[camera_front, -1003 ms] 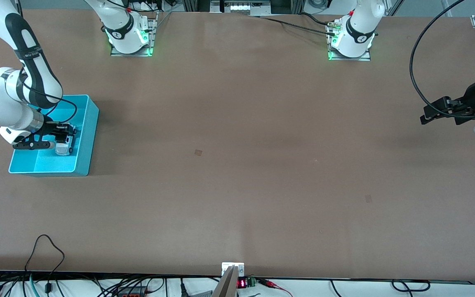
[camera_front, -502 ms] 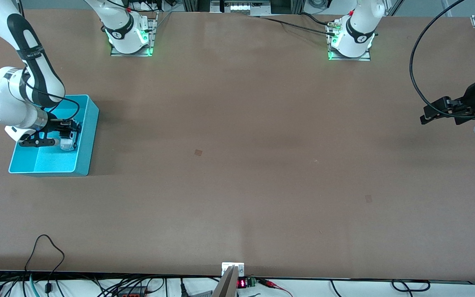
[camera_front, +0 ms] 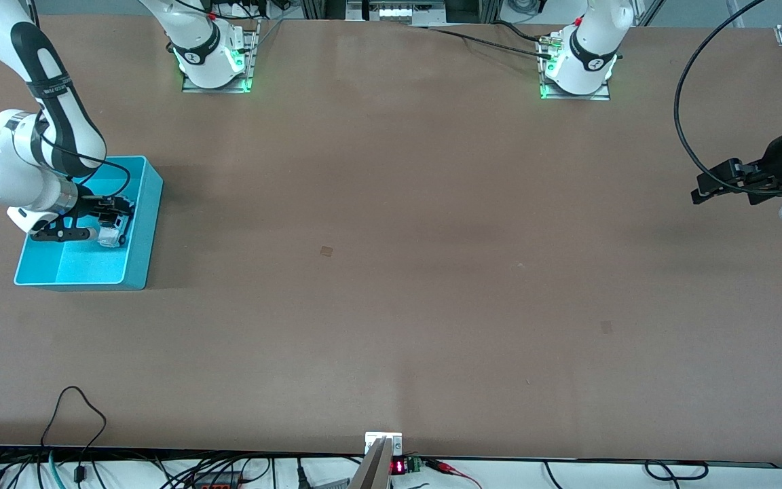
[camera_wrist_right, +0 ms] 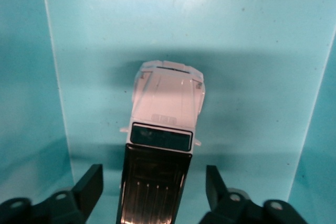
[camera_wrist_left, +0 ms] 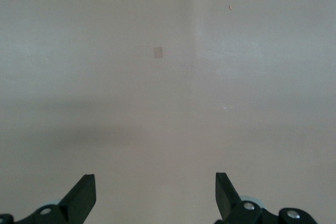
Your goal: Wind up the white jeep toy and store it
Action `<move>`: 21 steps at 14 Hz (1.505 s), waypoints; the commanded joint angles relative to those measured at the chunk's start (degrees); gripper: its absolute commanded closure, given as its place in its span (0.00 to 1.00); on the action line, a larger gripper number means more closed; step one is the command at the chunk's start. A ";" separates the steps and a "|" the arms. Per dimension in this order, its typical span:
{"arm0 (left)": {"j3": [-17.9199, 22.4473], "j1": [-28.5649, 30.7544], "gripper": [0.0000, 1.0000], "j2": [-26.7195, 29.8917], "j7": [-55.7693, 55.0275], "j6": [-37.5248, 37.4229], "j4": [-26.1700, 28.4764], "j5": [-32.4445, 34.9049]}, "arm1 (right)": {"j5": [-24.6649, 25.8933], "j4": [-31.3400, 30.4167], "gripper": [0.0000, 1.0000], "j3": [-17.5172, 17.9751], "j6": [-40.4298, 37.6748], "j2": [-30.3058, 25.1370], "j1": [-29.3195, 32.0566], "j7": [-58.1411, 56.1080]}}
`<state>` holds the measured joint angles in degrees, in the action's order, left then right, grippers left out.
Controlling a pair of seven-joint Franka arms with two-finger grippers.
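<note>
The white jeep toy [camera_wrist_right: 165,129] sits on the floor of the turquoise bin [camera_front: 140,224], and the right gripper [camera_wrist_right: 152,190] hangs just above it with its fingers spread clear of the car's flanks, gripping nothing. It looks light, hard and smooth, apt to roll on its wheels, so the flat sides of the body seem the safest place to pinch; its wheels and any winding part are hidden under the body, and its rear end is cut off in the right wrist view. The left gripper [camera_wrist_left: 155,198] waits open over bare table [camera_front: 391,272], well apart from the bin.
</note>
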<state>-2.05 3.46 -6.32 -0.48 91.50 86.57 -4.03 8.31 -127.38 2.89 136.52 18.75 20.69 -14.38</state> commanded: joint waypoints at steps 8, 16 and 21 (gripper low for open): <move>-0.32 -0.03 0.00 0.87 -0.66 -0.44 2.02 1.22 | -6.81 11.79 0.00 2.82 -16.44 -13.02 0.14 0.41; -1.12 -0.65 0.00 1.14 -0.75 -0.44 2.20 1.22 | -6.81 30.68 0.00 3.35 -39.02 -17.78 -1.53 0.67; -1.12 -0.65 0.00 1.14 -0.75 -0.62 2.29 1.22 | -8.84 32.90 0.00 -0.66 -47.93 -18.84 -7.82 1.28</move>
<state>-2.96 2.99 -6.29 -0.48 91.39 88.07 -4.03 0.03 -95.23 5.64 90.29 0.01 17.80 -14.07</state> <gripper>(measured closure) 0.000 0.000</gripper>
